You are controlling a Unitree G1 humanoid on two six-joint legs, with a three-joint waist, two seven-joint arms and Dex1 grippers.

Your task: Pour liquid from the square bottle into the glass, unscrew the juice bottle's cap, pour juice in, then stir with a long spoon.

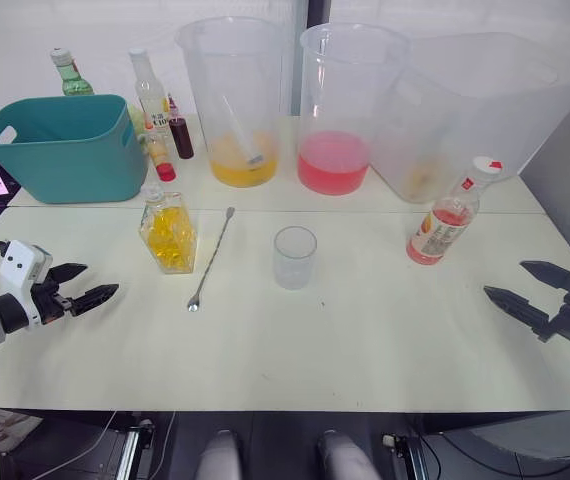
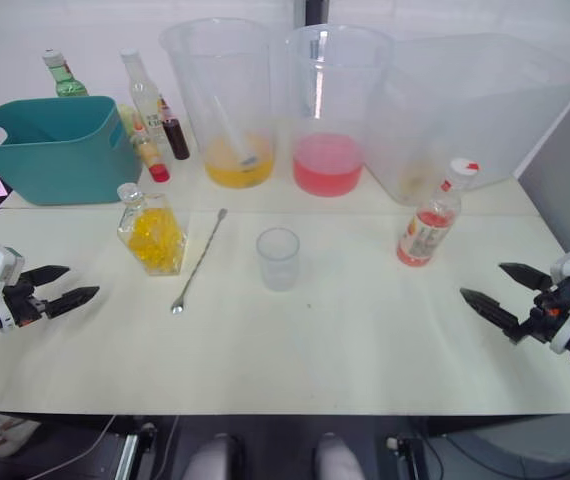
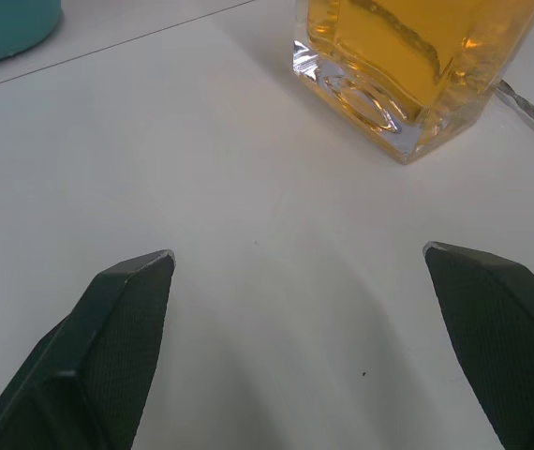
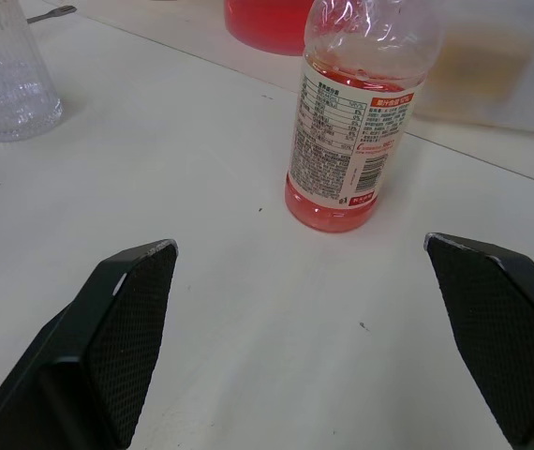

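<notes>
The square bottle point(image 1: 169, 231) with yellow liquid stands upright left of centre on the white table; its base also shows at the top right of the left wrist view point(image 3: 407, 66). The long spoon point(image 1: 211, 258) lies flat just right of it. The empty glass point(image 1: 294, 257) stands mid-table. The juice bottle point(image 1: 448, 222) with pink-red liquid stands at the right, its white cap point(image 1: 485, 166) on. My left gripper point(image 1: 87, 284) hovers open at the left table edge, pointing at the square bottle. My right gripper point(image 1: 519, 284) is open at the right edge, facing the juice bottle point(image 4: 351, 131).
A teal tub point(image 1: 67, 147) sits at the back left with several small bottles point(image 1: 155, 115) beside it. Two big clear jugs and a big clear rectangular bin line the back: one with yellow liquid and a white stirrer point(image 1: 235, 100), one with pink liquid point(image 1: 340, 110), the bin nearly empty point(image 1: 475, 110).
</notes>
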